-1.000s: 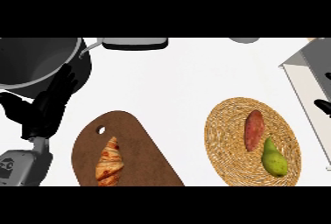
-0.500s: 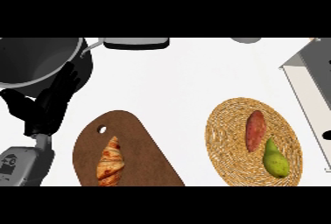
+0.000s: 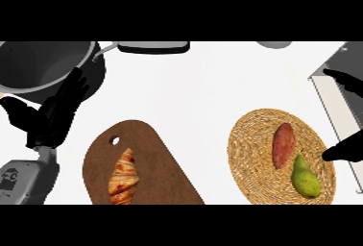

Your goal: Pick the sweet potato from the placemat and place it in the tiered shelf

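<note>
Sweet potato (image 3: 284, 144) lies on the woven placemat (image 3: 248, 144) just left of my right robot hand (image 3: 346, 150), whose thumb and fingers are spread apart and hold nothing; a pear (image 3: 306, 177) sits just beside the potato's near end. My guess: stiff, fairly hefty, rough skin that won't slip, tapered ends, so I'd close across the thick middle, clear of the pear. Tiered shelf (image 3: 327, 91) is right by that hand; left robot hand (image 3: 53, 115) rests open, far left.

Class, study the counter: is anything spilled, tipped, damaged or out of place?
Nothing stands out. The sweet potato and pear lie whole on the woven placemat; the croissant lies on the cutting board; the pot stands upright, nothing spilled.
</note>
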Available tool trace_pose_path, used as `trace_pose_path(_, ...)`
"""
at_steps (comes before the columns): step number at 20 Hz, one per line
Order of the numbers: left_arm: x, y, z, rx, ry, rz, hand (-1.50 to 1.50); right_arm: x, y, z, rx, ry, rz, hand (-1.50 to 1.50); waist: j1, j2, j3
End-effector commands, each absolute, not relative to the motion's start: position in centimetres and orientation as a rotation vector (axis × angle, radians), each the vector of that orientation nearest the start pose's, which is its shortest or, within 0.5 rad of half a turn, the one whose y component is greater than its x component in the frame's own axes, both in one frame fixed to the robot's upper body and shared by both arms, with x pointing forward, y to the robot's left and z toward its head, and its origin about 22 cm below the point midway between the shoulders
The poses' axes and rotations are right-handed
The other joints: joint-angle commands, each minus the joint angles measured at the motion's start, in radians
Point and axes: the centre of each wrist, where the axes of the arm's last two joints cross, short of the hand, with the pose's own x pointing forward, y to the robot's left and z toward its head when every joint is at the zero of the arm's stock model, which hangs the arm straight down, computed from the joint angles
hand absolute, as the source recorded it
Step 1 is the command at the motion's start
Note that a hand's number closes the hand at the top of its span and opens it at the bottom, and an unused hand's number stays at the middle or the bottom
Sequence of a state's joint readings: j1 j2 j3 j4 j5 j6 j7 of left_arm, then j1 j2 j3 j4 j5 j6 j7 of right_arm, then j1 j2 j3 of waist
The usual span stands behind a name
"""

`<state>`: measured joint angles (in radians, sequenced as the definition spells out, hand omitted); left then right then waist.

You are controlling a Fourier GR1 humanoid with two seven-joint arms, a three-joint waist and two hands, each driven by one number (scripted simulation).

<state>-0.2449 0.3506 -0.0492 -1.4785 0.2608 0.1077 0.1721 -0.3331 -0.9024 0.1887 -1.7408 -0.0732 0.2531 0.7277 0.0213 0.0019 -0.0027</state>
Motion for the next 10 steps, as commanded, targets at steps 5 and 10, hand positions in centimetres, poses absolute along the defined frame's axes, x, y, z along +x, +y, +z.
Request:
trace_pose_path(5, 30.0, 26.3, 6.2, 0.073, -1.535, -0.073, 0.00, 30.4, -25.7, 17.4, -0.708, -0.876, 0.978, -1.50, -0.012, 0.000, 0.002)
trace_pose_path(10, 30.7, 29.2, 6.9, 0.086, -1.538, -0.060, 0.00, 29.7, -24.5, 16.1, -0.772, -0.764, 1.038, -1.50, -0.020, -0.001, 0.002)
